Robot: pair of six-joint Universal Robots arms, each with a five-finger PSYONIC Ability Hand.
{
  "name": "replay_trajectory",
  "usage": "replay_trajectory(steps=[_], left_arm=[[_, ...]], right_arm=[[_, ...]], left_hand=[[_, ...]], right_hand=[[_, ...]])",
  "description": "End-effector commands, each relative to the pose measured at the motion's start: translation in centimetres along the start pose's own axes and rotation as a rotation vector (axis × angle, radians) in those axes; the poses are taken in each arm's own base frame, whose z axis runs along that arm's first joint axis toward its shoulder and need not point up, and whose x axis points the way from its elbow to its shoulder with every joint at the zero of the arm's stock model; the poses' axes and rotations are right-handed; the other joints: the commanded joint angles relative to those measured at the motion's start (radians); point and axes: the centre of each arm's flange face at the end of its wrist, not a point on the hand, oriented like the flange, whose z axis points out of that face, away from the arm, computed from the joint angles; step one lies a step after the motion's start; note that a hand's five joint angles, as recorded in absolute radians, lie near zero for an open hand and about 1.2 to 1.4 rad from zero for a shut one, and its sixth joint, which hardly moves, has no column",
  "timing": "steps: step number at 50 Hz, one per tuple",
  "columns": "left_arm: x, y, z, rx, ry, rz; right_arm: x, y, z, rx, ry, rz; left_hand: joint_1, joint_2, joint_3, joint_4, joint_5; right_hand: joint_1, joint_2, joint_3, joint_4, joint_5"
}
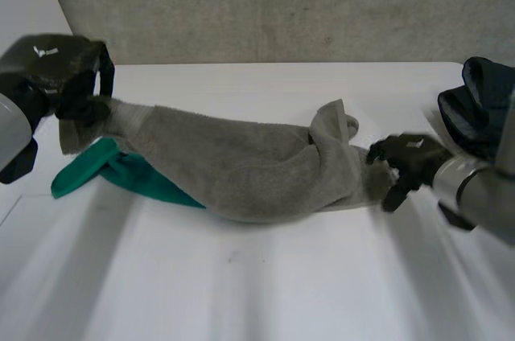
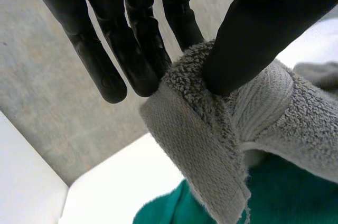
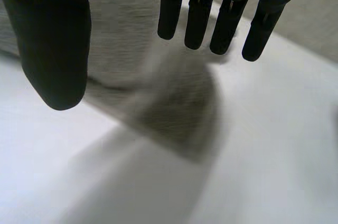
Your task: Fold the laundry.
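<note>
You see the grey towel (image 1: 241, 168) bunched lengthwise across the middle of the white table (image 1: 241, 285), its left end over a green cloth (image 1: 121, 172). Your left hand (image 1: 76, 100) pinches the towel's hemmed left end between thumb and fingers. Your right hand (image 1: 406, 160) is at the towel's right end, fingers straight, released. A dark blue garment (image 1: 483, 104) lies at the right edge.

You've got a white table (image 1: 241, 293) here, with a grey towel (image 1: 241, 168) stretched long across the middle of it. A green cloth (image 1: 121, 170) lies on the table too, partly tucked under the towel's left end. A dark blue bundle (image 1: 475, 108) sits at the right edge.
</note>
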Motion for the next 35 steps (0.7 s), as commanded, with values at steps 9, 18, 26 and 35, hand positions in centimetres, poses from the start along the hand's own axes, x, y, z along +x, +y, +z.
replay_trajectory(steps=[9, 18, 26, 35], left_arm=[[0.9, -4.8, -2.1, 0.1, 0.011, -0.026], [0.7, -5.1, -2.4, 0.116, 0.004, -0.075], [0.2, -4.6, -2.3, 0.097, -0.019, -0.103], [-1.4, -1.6, -1.4, -0.005, -0.067, -0.108]], right_arm=[[-4.8, 2.8, 4.6, 0.186, -0.035, -0.027], [-5.9, 3.8, 7.3, 0.188, -0.052, -0.098], [-4.2, 1.5, 6.7, 0.241, 0.016, -0.103], [0.8, -5.1, 0.1, 0.283, 0.086, -0.25]], left_hand=[[0.253, 0.201, 0.203, 0.197, 0.248], [0.253, 0.201, 0.203, 0.197, 0.248], [0.253, 0.201, 0.203, 0.197, 0.248], [0.253, 0.201, 0.203, 0.197, 0.248]], right_hand=[[0.013, 0.022, 0.013, 0.023, 0.048], [0.536, 0.545, 0.536, 0.547, 0.571], [0.917, 0.926, 0.918, 0.928, 0.953], [0.917, 0.926, 0.918, 0.928, 0.953]])
